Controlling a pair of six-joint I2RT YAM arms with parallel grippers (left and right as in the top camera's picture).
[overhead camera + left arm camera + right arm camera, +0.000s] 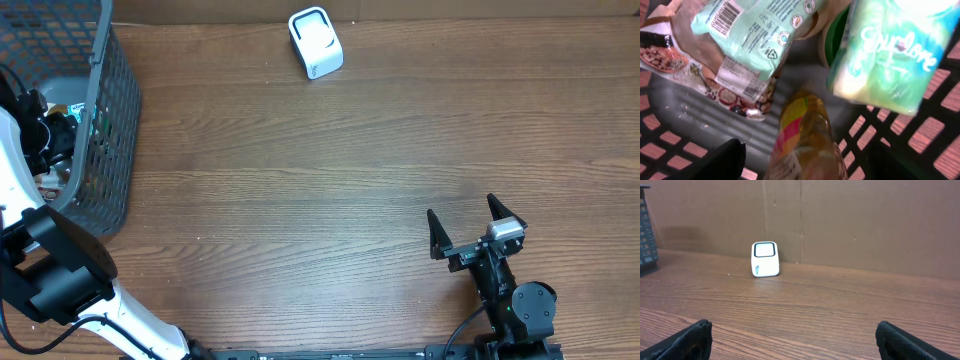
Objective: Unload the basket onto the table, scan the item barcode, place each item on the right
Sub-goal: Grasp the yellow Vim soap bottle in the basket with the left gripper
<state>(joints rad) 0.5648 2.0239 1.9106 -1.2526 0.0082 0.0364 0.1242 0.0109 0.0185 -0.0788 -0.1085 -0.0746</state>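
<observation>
1. Wooden table (350, 180): spreads beneath both tools. Carries the store of goods at one end and the reader at the far edge, presumably so that an item can be carried from one to the other.
2. Mesh basket (115, 120): encloses the left gripper (805, 155) on every side. Entered from above, since the goods lie on its floor.
3. Right gripper (478, 228): well above bare wood, fingers spread as wide as they go, holding nothing. Probably kept back to leave the path free.
4. Tissue pack (890, 45): ahead of the left gripper and to its right, partly covering a green-rimmed tub (832, 35).
5. Mint pouch (755, 30): ahead of the left gripper and to its left, lying on a brown cereal bag (705, 70).
6. Bottle (802, 135): directly between the left gripper's fingers, lengthwise, filled with yellow liquid. Jaws moderately wide, with a strip of basket floor showing on each side, so straddling rather than clamped, though blur makes light contact hard to rule out. Judged to be the item chosen for scanning.
7. Scanner (765, 259): far ahead of the right gripper and a little to its left, window turned toward the robot so a code can be shown to it. Well apart from the left gripper.
8. Printed barcode (724, 16): on the mint pouch, face up. None found on the bottle from here.
</observation>
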